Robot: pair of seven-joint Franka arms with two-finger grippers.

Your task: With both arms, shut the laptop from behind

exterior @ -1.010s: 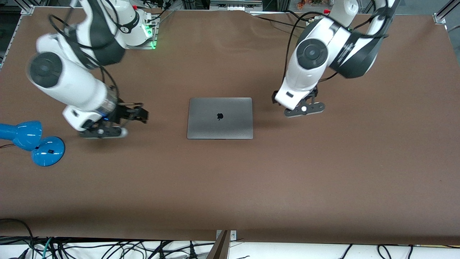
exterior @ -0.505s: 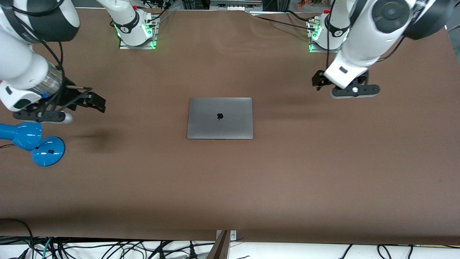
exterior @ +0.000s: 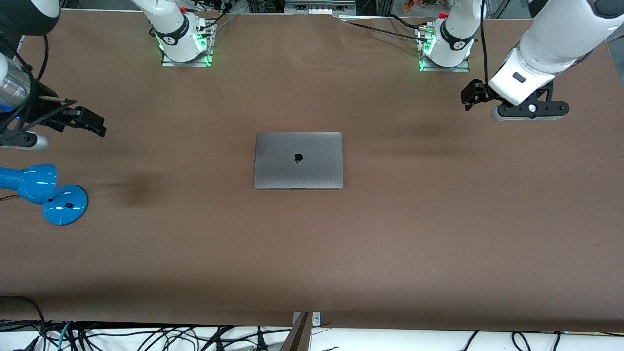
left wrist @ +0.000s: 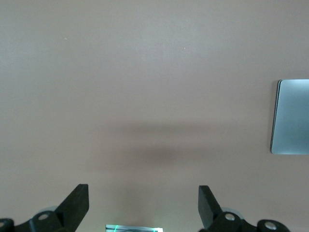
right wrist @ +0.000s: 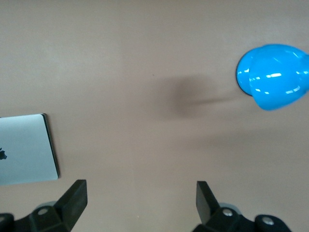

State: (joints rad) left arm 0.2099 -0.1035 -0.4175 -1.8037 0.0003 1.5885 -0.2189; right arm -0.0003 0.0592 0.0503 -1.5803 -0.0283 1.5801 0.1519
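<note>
The right arm's black two-finger gripper (exterior: 80,119) is hanging in the air over the bare brown table (exterior: 312,253) at the right arm's end, its fingers (right wrist: 72,198) spread wide apart and holding nothing. Below that gripper on the table, nearer to the front camera, a glossy blue desk lamp (exterior: 41,192) is lying with its round base toward the middle of the table; in the right wrist view the same blue lamp (right wrist: 273,76) is showing as a rounded shape well apart from the gripper's fingertips. Toward the middle of the table from the right gripper, well apart from it, the slim space-grey metal laptop (exterior: 298,160) is lying flat and fully shut, its lid facing up with the dark apple logo on it; one edge of it is showing in each wrist view (right wrist: 26,150) (left wrist: 290,117). On from the laptop toward the left arm's end, the left arm's black two-finger gripper (exterior: 475,95) is hovering over bare table close to that arm's green-lit base (exterior: 443,46), well apart from the laptop. Its fingers (left wrist: 75,203) are also standing wide open and gripping nothing. Neither gripper is touching the laptop.
</note>
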